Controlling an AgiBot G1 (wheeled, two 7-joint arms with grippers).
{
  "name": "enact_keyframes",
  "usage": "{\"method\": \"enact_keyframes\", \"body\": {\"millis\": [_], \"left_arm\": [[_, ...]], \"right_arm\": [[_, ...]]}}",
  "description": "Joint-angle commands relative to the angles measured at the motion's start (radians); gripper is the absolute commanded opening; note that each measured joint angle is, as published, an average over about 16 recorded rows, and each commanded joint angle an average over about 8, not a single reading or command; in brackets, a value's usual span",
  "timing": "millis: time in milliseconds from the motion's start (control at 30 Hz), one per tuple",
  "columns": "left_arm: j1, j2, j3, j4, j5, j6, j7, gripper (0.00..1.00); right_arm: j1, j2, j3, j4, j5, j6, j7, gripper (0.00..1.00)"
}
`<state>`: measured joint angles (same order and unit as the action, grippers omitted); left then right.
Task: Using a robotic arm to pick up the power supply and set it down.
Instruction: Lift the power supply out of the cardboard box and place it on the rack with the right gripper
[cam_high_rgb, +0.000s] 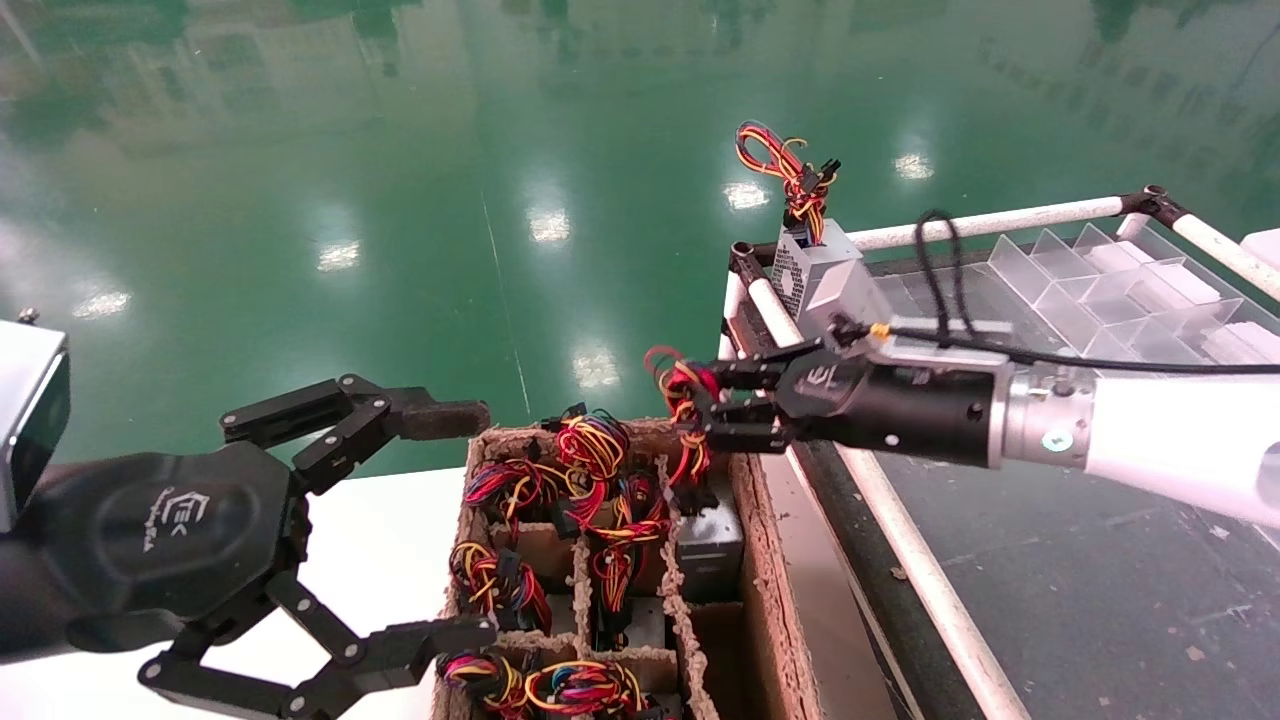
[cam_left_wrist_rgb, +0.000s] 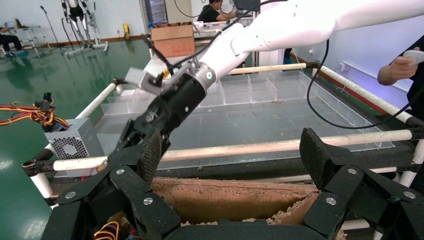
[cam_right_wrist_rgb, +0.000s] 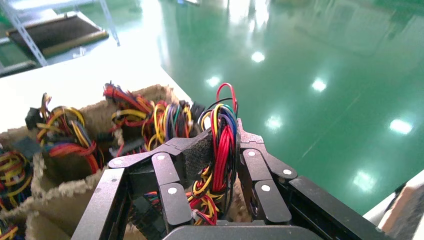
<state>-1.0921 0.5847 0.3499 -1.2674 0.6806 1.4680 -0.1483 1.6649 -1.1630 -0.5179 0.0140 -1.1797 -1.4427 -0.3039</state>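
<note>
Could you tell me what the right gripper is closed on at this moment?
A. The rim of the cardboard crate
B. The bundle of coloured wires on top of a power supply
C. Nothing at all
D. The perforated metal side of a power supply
B: the right gripper pinches the wire bundle between its fingers, above the power supply in the crate.

Factory or robot-testing hall. A glossy green poured floor (cam_high_rgb: 420, 180) reflects ceiling lights, beside a pipe-framed workbench (cam_high_rgb: 980, 222) carrying clear plastic divider trays (cam_high_rgb: 1120, 285). The left wrist view adds a cardboard carton (cam_left_wrist_rgb: 172, 39), tripod stands (cam_left_wrist_rgb: 75, 22) and seated staff (background only).
</note>
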Motion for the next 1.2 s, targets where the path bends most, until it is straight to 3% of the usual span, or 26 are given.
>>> {"method": "enact_keyframes", "body": {"millis": [33,733,1200], "left_arm": [[0.000,0.000,0.000,0.000,0.000,0.000,0.000,1.00],[0.000,0.000,0.000,0.000,0.000,0.000,0.000,1.00],[0.000,0.000,0.001,0.000,0.000,0.000,0.000,1.00]], "right_arm": [[0.003,0.008,0.011,0.000,0.015,-0.010,-0.003,0.00],[0.215,0.147,0.066,0.008,0.094,-0.069,0.093,0.00],[0.233,0.224,0.046,-0.020,0.065,0.076,0.043,0.00]]}}
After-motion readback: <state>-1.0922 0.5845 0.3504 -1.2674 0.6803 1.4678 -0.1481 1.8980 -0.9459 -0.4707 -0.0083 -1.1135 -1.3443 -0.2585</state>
